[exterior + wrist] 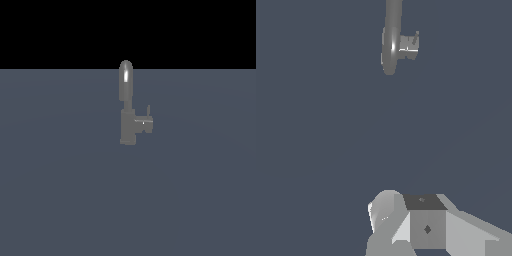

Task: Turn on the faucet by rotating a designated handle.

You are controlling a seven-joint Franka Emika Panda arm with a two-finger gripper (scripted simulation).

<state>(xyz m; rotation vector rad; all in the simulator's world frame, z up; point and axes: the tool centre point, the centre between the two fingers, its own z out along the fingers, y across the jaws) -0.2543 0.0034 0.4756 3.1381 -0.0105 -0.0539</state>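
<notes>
Here, line by line, is what you have in front of you.

Handle: the handle (145, 121) juts sideways from the faucet body toward the exterior view's right, ending in a thin lever that stands upright; that stub, not the spout, is the part you must rotate.

Faucet: the faucet (127, 125) stands upright on the floor (60, 190), near the middle of the exterior view, its arched spout (125, 80) rising above the blocky body. Standing alone, it leaves you free approach from any side.

Wrist view of it: you see the faucet (391, 45) from above, the handle (408, 45) sticking out to one side, well apart from the robot parts in the picture.

Gripper: the exterior view shows no arm at all. In the wrist view a grey blocky piece (426, 225) sits at the edge, likely part of the hand, but no fingertips show, so you cannot tell whether the fingers are spread or closed.

Stage, as a judgement: nothing touches the handle, so you are in the approach and the turning is not yet begun.

Next move, as a judgement: bring the hand across to the lever's side and push it around the stub's axis.
</notes>
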